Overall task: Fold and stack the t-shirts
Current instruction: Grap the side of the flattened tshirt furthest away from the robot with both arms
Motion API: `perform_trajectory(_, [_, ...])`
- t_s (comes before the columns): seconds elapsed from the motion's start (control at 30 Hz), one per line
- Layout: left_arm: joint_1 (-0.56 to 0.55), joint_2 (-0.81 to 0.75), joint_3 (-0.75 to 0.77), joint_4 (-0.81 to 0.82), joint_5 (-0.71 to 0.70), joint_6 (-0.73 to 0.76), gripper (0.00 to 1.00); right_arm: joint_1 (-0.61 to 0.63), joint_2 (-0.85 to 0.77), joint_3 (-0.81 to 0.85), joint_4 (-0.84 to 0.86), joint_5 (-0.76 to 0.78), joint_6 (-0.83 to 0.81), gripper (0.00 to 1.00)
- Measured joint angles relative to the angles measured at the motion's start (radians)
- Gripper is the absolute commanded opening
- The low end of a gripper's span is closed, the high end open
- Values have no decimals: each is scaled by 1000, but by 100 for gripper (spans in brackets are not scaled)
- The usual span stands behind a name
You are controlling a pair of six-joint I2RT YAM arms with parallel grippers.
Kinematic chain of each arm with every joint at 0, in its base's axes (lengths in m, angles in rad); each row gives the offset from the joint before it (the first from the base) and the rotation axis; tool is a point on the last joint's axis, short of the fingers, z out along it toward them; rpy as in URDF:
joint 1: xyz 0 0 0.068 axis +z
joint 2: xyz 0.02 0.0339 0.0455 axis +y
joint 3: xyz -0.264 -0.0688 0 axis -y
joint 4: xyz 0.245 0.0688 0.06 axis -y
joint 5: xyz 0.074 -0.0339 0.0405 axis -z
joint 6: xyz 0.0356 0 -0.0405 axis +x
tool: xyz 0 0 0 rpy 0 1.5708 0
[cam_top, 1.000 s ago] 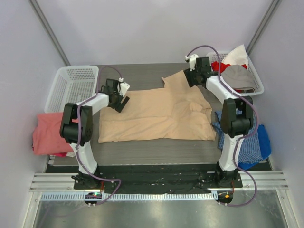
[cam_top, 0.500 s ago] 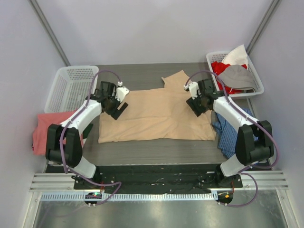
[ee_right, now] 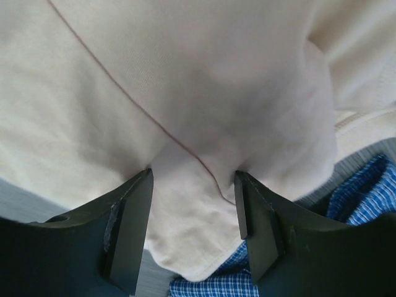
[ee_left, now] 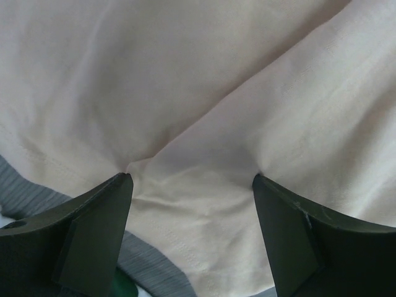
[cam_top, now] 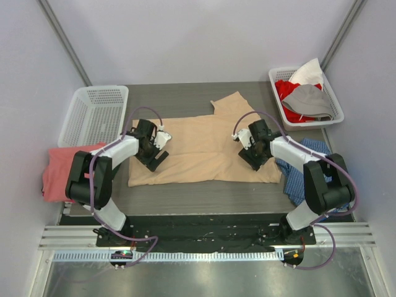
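On the grey table (cam_top: 185, 94) lie a tan t-shirt (cam_top: 204, 148), two white baskets (cam_top: 93, 117) and blue checked cloth (cam_top: 297, 176).

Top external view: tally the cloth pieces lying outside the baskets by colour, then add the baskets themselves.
Tan t-shirt: 1
Salmon-pink t-shirt: 1
Blue checked cloth: 1
White baskets: 2
Total: 5
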Motion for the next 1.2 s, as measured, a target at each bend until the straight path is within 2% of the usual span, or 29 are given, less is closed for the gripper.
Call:
perform_trajectory(0.13, [-3,32,8,8,0,15,85,6,59,-18,27,16,-33,62])
perform_trajectory(0.73, [-71,8,-18,28,-98,74,86,103,2,-95,76,72,-215,62])
perform_trajectory(1.2, [-106,-79,-121,65,-140,93,86,205,-132,-201,-109,-8,-232,62])
